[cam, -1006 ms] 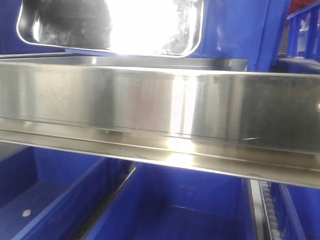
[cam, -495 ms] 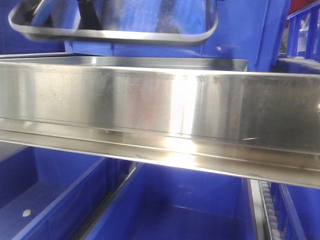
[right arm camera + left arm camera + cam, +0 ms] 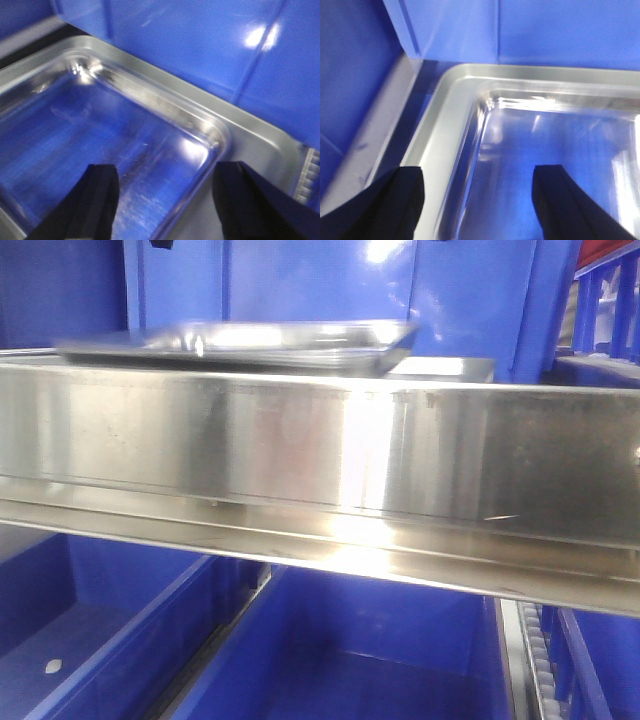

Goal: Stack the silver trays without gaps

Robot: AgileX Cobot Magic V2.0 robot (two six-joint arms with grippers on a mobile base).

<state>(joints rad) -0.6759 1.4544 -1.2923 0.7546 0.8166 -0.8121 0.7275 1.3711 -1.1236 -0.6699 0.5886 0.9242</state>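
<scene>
Hovering over the silver tray point(image 3: 451, 100), our left gripper point(image 3: 477, 175) gapes wide across its corner rim. Our right gripper point(image 3: 166, 172), equally wide, overlooks another corner.

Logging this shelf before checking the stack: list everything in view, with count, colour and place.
silver trays: apparently two, mirror silver, one lying on the other atop the shelf
shelf rail: one, brushed steel, across the front
plastic bins: several, blue, below the rail and behind the trays
roller track: one, grey, lower right
left tool: one, black, open, fingers either side of a tray rim
right tool: one, black, open over a tray corner
</scene>
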